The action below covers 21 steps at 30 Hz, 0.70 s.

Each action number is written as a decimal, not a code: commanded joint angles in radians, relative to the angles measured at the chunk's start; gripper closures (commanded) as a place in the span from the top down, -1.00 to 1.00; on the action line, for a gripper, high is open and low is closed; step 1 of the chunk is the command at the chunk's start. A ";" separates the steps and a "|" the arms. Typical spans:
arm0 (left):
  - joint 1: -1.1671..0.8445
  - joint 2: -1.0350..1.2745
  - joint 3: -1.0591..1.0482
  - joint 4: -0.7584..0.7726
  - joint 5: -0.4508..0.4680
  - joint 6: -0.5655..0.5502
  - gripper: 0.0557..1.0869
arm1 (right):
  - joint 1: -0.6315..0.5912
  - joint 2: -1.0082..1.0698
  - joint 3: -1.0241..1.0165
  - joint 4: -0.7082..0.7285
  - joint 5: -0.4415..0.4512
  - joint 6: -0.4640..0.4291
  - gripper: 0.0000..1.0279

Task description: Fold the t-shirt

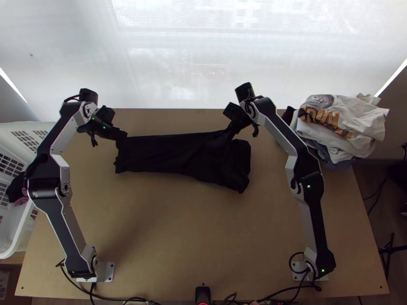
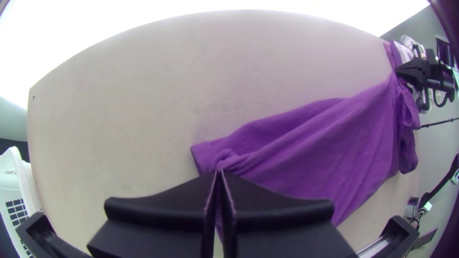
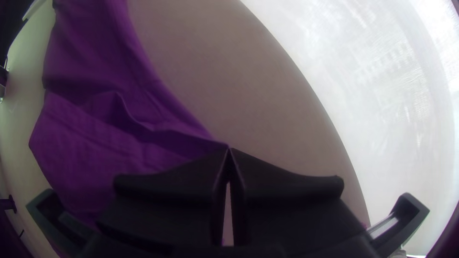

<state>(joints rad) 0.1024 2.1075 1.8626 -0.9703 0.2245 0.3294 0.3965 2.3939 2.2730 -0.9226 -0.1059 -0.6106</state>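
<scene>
The t-shirt (image 1: 178, 155) looks black in the top view and lies as a long strip across the table's upper half, wider and more bunched at its right end. My left gripper (image 1: 124, 135) is at the strip's upper left corner; in the left wrist view the left gripper (image 2: 218, 173) is shut on a gathered bit of the purple-looking t-shirt (image 2: 306, 153). At the upper edge near the right end is my right gripper (image 1: 231, 136). In the right wrist view the right gripper (image 3: 229, 150) is shut on an edge of the t-shirt (image 3: 95, 138).
A pile of clothes (image 1: 341, 124) rests at the table's upper right corner, close to the right arm. A white basket (image 1: 25, 223) with some cloth inside stands at the left side. Bare table (image 1: 188, 234) lies between the arms, below the t-shirt.
</scene>
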 commanded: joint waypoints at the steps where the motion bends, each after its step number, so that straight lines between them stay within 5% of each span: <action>1: -0.001 0.051 0.030 -0.005 -0.004 0.000 -0.93 | 0.001 0.014 -0.004 -0.005 0.002 0.005 -0.95; 21: -0.012 0.075 0.020 -0.004 -0.002 -0.010 -0.93 | 0.065 0.053 0.068 0.097 0.003 0.031 -0.95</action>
<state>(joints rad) 0.0925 2.1834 1.8893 -0.9745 0.2203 0.3210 0.4351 2.4355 2.3077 -0.8825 -0.1024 -0.5880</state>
